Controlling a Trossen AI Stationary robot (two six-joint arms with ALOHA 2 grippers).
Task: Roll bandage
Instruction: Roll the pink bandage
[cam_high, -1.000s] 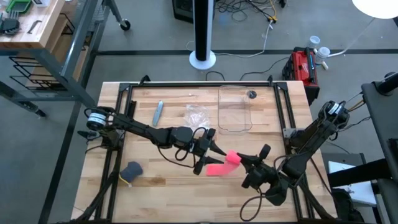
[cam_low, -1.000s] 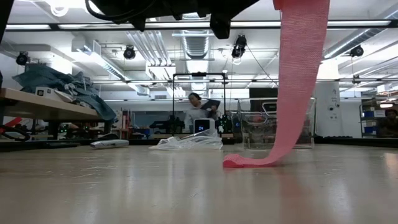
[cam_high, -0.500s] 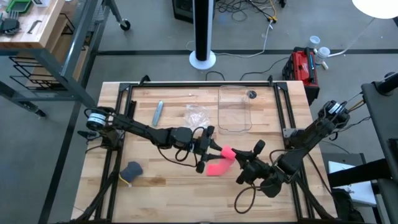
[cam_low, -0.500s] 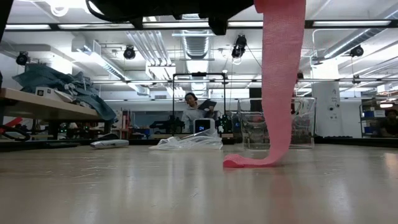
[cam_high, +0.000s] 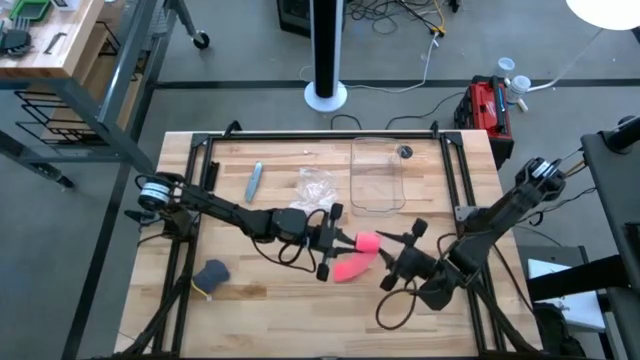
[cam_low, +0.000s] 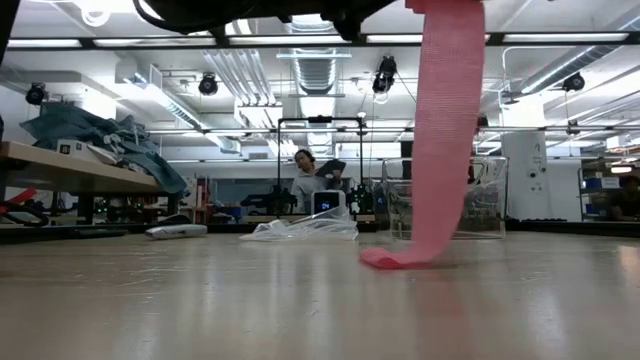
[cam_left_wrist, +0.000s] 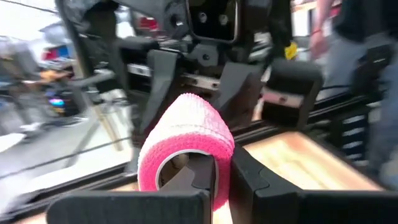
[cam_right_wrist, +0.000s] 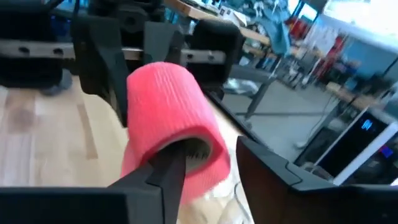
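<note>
The bandage (cam_high: 352, 255), a bright pink woven strip, is lifted above the middle of the butcher-block table (cam_high: 260, 290), its upper end wound into a hollow loop (cam_left_wrist: 185, 146) and the rest hanging as a flat ribbon (cam_low: 440, 130) to a small fold lying on the wood. I see the left gripper (cam_high: 345, 241) clamped onto that loop: in its wrist view one finger sits inside the loop and the other presses against the outside, the two nearly meeting through the cloth. The right gripper (cam_high: 393, 248) faces it from the other side with its jaws parted (one finger (cam_right_wrist: 163, 169) is pushed inside the loop, the other stands clear of the fabric). The cloth looks soft and ribbed. Farther back lie a crinkled clear plastic bag (cam_high: 316, 183), a clear rectangular container (cam_high: 378, 176) and, near the left edge, a dark grey-blue lump (cam_high: 211, 272).
</note>
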